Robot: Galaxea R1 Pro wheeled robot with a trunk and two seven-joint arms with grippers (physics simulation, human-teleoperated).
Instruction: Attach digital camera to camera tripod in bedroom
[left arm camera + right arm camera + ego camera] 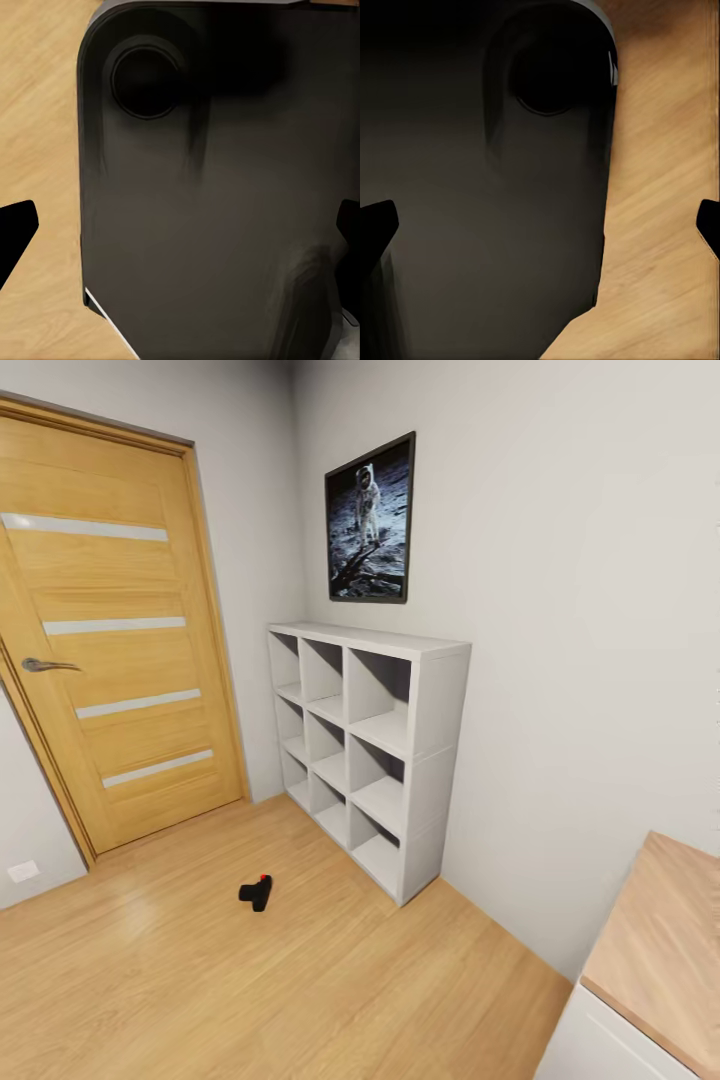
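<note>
Room: a bedroom corner with a light wood floor (pixel 200 980), a closed wooden door (pixel 110 650) at ten o'clock, a white cube shelf (pixel 370 750) against the wall at centre, a framed astronaut picture (pixel 370 520) above it at twelve o'clock.
Digital camera (pixel 257 891): small, black, with a red button, lying on the floor at about seven o'clock from the shelf, just in front of it, apart from everything else.
Camera tripod: none among the things listed here.
Tabletop (pixel 665 950): a wood-topped white unit at four o'clock.
Left jaws (pixel 180 225): dark tips stand wide apart at either edge, holding nothing, above the robot's own dark body.
Right jaws (pixel 540 225): likewise wide and empty.
Risk, approach: the base could roll into the camera and knock it away.
Risk, grasp: low on the floor, near the shelf, the camera may slip or skid from a poor pinch.
</note>
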